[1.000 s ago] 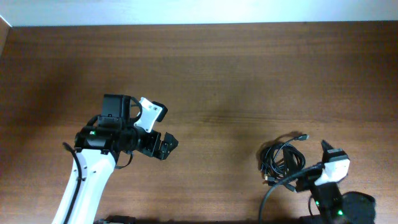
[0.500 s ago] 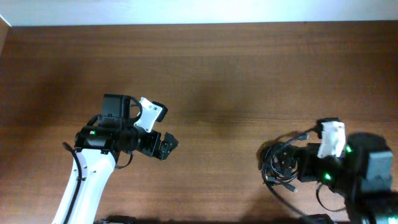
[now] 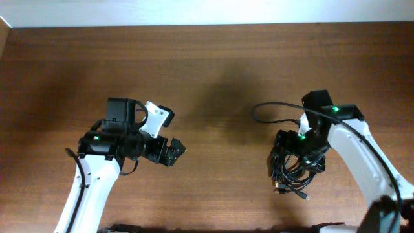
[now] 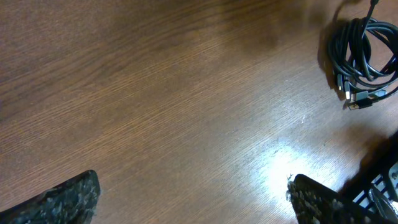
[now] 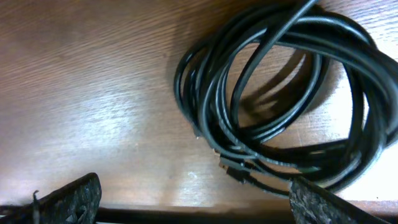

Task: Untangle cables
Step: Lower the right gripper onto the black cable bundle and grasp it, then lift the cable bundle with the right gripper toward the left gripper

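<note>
Right gripper (image 3: 296,154) hung with its fingers (image 5: 68,198) spread wide directly above a coiled bundle of thin black cables (image 5: 280,112), which lay ungripped on the brown wooden table (image 3: 226,71) just ahead of the fingertips. Left gripper (image 3: 169,152), likewise spread and holding nothing, sat well apart, the bundle lying far ahead to its right.

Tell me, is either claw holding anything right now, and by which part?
Nothing is held. The left gripper and the right gripper are both open. The cables lie loose on the table under the right one, not pinched.
</note>
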Motion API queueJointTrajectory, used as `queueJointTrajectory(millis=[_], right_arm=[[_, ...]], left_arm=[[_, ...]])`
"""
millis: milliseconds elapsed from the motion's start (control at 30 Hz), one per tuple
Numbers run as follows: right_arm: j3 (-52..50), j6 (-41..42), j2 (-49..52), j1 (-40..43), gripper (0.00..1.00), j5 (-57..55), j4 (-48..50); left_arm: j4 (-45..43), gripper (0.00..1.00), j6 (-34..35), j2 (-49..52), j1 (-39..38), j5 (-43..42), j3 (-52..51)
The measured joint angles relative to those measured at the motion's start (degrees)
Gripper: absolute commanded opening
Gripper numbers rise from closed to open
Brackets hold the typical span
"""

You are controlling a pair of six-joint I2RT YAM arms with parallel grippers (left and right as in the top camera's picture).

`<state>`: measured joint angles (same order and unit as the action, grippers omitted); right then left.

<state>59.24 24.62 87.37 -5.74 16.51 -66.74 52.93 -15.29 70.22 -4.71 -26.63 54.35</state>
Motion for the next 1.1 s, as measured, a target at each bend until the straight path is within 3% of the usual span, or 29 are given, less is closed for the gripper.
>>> queueJointTrajectory(millis=[167, 233, 367, 533, 567, 633, 667, 733, 967, 1100], right_arm=[[0.0, 0.9, 5.77, 0.0, 0.95, 0.02, 4.74], [-0.02, 0.98, 8.87, 0.0, 0.82, 0.0, 6.38], [-0.15, 2.58, 10.36, 0.0, 0.69, 0.04, 10.19], [-0.17, 4.15, 11.3, 0.0, 0.67, -2.12, 12.02], [-0.17, 4.17, 12.04, 0.0, 0.62, -2.25, 12.04], [-0.17, 4.31, 14.58, 0.0, 0.43, -2.62, 12.26], [-0.17, 4.44, 15.06, 0.0, 0.22, -2.82, 12.37], [-0.22, 4.76, 15.23, 0.0, 0.04, -3.17, 12.59], [-0.22, 4.07, 15.23, 0.02, 0.04, -1.03, 14.29], [-0.22, -6.25, 15.23, 0.0, 0.04, 15.91, 19.98]], left_arm=[[-0.04, 0.99, 0.0, 0.02, 0.0, 0.0, 0.0], [-0.02, 0.99, 0.0, 0.02, 0.0, 0.0, 0.0], [-0.02, 0.99, 0.0, 0.02, 0.0, 0.0, 0.0], [0.0, 0.99, 0.0, 0.04, 0.0, 0.0, 0.0], [-0.02, 0.99, 0.0, 0.04, 0.0, 0.0, 0.0], [-0.02, 0.99, 0.0, 0.04, 0.0, 0.0, 0.0], [-0.02, 0.99, 0.0, 0.04, 0.0, 0.0, 0.0], [-0.02, 0.99, 0.0, 0.04, 0.0, 0.0, 0.0], [-0.02, 0.99, 0.0, 0.04, 0.0, 0.0, 0.0], [0.0, 0.99, 0.0, 0.04, 0.0, -1.05, 0.0]])
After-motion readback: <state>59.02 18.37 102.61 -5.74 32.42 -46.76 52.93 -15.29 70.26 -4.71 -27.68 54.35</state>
